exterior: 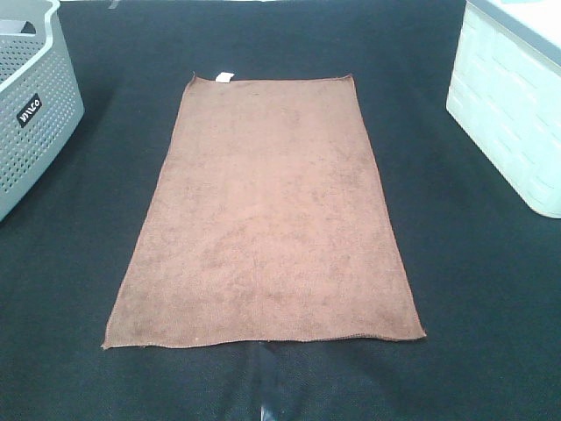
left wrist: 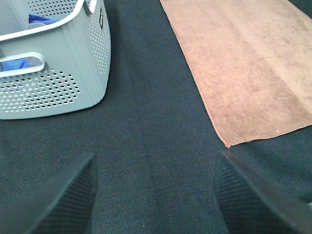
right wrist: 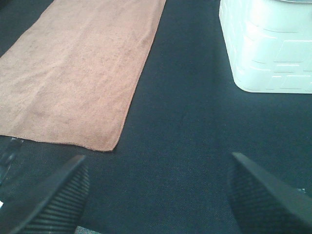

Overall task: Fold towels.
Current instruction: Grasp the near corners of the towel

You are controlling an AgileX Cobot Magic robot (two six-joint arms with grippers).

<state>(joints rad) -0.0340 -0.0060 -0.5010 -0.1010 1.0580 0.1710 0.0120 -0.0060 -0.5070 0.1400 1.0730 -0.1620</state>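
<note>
A reddish-brown towel (exterior: 267,219) lies spread flat on the dark table, long side running away from the front edge, with a small white tag (exterior: 223,77) on its far short edge. Neither arm shows in the exterior high view. In the left wrist view the left gripper (left wrist: 155,195) is open and empty over bare cloth, off the towel's (left wrist: 243,63) near left corner. In the right wrist view the right gripper (right wrist: 156,195) is open and empty over bare cloth, off the towel's (right wrist: 78,73) near right corner.
A grey perforated basket (exterior: 31,105) stands at the far left, holding something blue (left wrist: 41,20). A white bin (exterior: 513,105) stands at the far right, also in the right wrist view (right wrist: 268,44). A dark strip (exterior: 267,386) lies at the front edge, below the towel.
</note>
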